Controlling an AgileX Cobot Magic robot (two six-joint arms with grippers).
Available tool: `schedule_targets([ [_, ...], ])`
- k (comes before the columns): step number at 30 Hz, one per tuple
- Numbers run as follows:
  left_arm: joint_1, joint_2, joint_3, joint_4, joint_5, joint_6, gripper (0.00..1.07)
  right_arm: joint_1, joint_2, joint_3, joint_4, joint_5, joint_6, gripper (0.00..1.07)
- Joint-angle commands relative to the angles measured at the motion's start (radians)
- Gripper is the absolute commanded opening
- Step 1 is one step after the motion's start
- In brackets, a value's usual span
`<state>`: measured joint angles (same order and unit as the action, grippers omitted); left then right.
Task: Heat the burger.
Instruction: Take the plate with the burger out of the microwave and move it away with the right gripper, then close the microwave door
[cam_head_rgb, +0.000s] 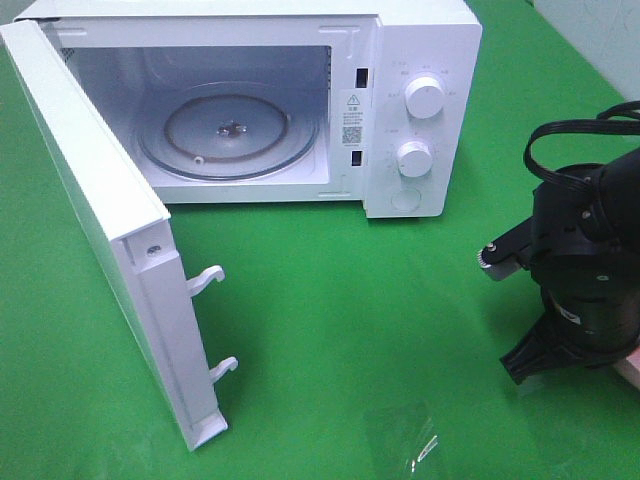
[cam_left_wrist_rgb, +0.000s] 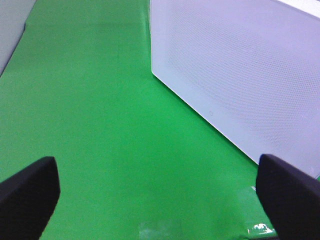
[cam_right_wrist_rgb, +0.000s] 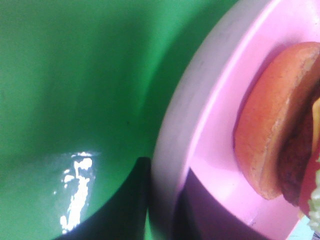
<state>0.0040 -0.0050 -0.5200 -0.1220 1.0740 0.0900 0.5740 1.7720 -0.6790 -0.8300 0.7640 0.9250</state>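
In the right wrist view the burger (cam_right_wrist_rgb: 270, 125) lies on a pink plate (cam_right_wrist_rgb: 210, 115), showing its orange-brown bun, a dark patty and a bit of lettuce at the edge. My right gripper (cam_right_wrist_rgb: 165, 212) is shut on the plate's rim, one dark finger (cam_right_wrist_rgb: 125, 205) outside it and one inside. In the high view the right arm (cam_head_rgb: 585, 260) stands at the right edge over a sliver of the plate (cam_head_rgb: 628, 372), and the burger is hidden. My left gripper (cam_left_wrist_rgb: 160, 200) is open and holds nothing, its black fingers (cam_left_wrist_rgb: 30, 192) wide apart above the green cloth.
A white microwave (cam_head_rgb: 425, 50) stands at the back with its door (cam_head_rgb: 100, 220) swung wide to the left and its glass turntable (cam_head_rgb: 230, 130) bare. The door's perforated panel (cam_left_wrist_rgb: 240, 65) is near the left gripper. A clear wrapper (cam_head_rgb: 415, 440) lies on the green cloth.
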Motion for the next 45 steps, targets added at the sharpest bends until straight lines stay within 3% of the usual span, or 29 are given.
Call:
schedule_targets([
  [1, 0.003, -0.006, 0.004, 0.001, -0.008, -0.003, 1.0, -0.005, 0.004, -0.021, -0.039, 0.044, 0.012, 0.1],
  [8, 0.003, -0.006, 0.004, 0.001, -0.008, -0.003, 1.0, -0.004, 0.003, -0.021, -0.02, 0.031, 0.011, 0.26],
  [10, 0.003, -0.006, 0.004, 0.001, -0.008, -0.003, 1.0, -0.004, -0.015, -0.021, 0.003, 0.024, -0.016, 0.38],
  [19, 0.003, -0.006, 0.004, 0.001, -0.008, -0.003, 1.0, -0.002, -0.146, -0.021, 0.074, -0.061, -0.089, 0.43],
  [25, 0.003, -0.006, 0.004, 0.001, -0.008, -0.003, 1.0, -0.002, -0.328, -0.021, 0.202, -0.15, -0.234, 0.43],
  [27, 0.003, -0.006, 0.004, 0.001, -0.008, -0.003, 1.0, -0.002, -0.441, -0.021, 0.305, -0.178, -0.378, 0.5],
  [30, 0.003, -0.006, 0.004, 0.001, -0.008, -0.003, 1.0, -0.002, -0.462, -0.021, 0.338, -0.178, -0.413, 0.52],
  [33, 0.003, -0.006, 0.004, 0.001, -0.008, -0.003, 1.0, -0.002, -0.553, -0.021, 0.45, -0.149, -0.565, 0.68],
  [34, 0.003, -0.006, 0.004, 0.001, -0.008, -0.003, 1.0, -0.002, -0.553, -0.021, 0.45, -0.149, -0.565, 0.68],
  [36, 0.003, -0.006, 0.004, 0.001, -0.008, -0.003, 1.0, -0.002, -0.622, -0.021, 0.589, -0.036, -0.706, 0.82],
  [40, 0.003, -0.006, 0.004, 0.001, -0.008, -0.003, 1.0, -0.002, -0.687, -0.021, 0.736, 0.097, -0.851, 0.83],
  [45, 0.003, -0.006, 0.004, 0.001, -0.008, -0.003, 1.0, -0.002, -0.783, -0.021, 0.791, 0.173, -0.908, 0.82],
])
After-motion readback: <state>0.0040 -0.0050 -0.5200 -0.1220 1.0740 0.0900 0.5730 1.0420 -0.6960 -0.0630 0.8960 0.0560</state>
